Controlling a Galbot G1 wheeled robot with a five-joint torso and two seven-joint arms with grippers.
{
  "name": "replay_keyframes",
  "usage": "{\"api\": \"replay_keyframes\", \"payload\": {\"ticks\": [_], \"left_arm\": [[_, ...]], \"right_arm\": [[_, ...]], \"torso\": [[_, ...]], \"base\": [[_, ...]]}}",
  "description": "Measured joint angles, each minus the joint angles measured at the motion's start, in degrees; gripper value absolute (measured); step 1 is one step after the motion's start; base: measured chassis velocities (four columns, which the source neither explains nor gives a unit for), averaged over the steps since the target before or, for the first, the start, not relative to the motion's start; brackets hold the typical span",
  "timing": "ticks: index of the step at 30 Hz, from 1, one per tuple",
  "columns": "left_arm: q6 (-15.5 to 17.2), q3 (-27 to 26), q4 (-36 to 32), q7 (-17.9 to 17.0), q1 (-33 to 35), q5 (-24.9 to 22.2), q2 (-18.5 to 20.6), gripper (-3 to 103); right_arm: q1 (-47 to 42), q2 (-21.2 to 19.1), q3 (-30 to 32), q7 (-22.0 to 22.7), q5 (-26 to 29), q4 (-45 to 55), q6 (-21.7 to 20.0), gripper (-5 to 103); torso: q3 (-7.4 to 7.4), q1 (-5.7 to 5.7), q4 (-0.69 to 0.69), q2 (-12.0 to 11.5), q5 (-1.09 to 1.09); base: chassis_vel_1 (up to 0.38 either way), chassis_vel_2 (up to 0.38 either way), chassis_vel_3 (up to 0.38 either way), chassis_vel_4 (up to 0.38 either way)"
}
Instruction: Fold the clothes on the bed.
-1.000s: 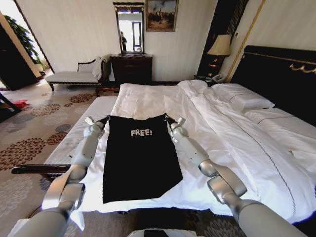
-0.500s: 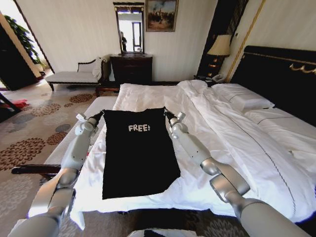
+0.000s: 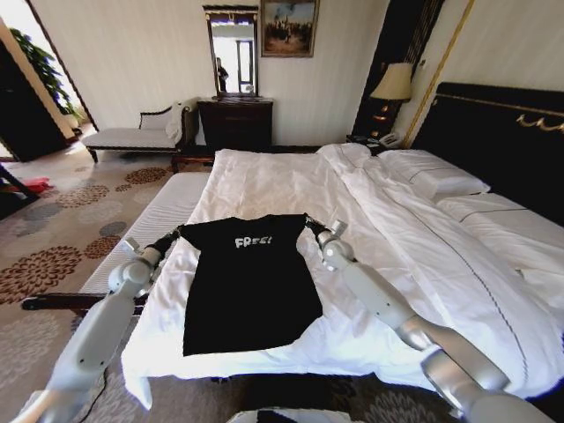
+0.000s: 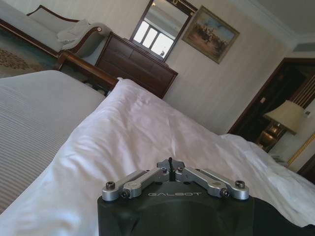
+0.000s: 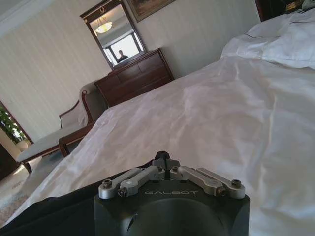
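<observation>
Bright daylight from a doorway (image 3: pixel 19 35) at far left, washed out to white. Strong glare on the white bed (image 3: pixel 423 247), folds shaded softly. Warm glow from a lamp (image 3: pixel 392 81) beside the dark headboard (image 3: pixel 493 132). Straight lines bowed toward the head view's edges. Wrist views sharp on nearby metal, softer behind.

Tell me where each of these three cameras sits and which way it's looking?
Head view: up on the robot, looking down at the black T-shirt on the bed; both arms show.
Left wrist view: behind the left gripper, facing the dresser.
Right wrist view: behind the right gripper.
Both wrist views share dresser and mirror.
</observation>
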Motion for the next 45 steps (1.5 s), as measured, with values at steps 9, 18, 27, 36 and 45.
{"api": "replay_keyframes", "payload": {"ticks": [9,18,27,36,45], "left_arm": [[0.4,-0.3,-6.9,-1.1,9.8,1.3,5.3,0],[0.8,-2.6,-13.8,-1.6,18.3,1.3,9.7,0],[0.7,-2.2,-15.1,-1.4,26.6,8.5,11.0,0],[0.6,-4.0,-16.3,-0.6,30.0,9.1,11.9,0],[0.6,-7.7,-17.8,0.5,32.0,7.3,13.7,0]], "right_arm": [[-11.2,-4.7,4.2,5.3,-0.3,12.7,-0.6,0],[-24.1,-8.4,10.5,8.7,0.6,25.4,-1.0,0],[-31.2,-7.5,10.9,8.9,-3.7,27.9,-1.0,0],[-39.6,-7.4,14.0,9.8,-5.0,30.8,-0.9,0],[-43.4,-7.9,15.9,10.8,-4.9,33.8,-1.0,0]], "torso": [[0.01,0.01,0.05,0.0,-0.01],[0.01,0.00,0.02,0.0,0.01],[0.01,0.01,0.02,0.0,0.00],[0.01,0.02,0.01,0.0,0.00],[0.01,0.02,0.02,0.0,-0.01]], "base": [[0.000,0.000,0.000,0.000],[0.000,0.000,0.000,0.000],[0.000,0.000,0.000,0.000],[0.000,0.000,0.000,0.000],[0.000,0.000,0.000,0.000]]}}
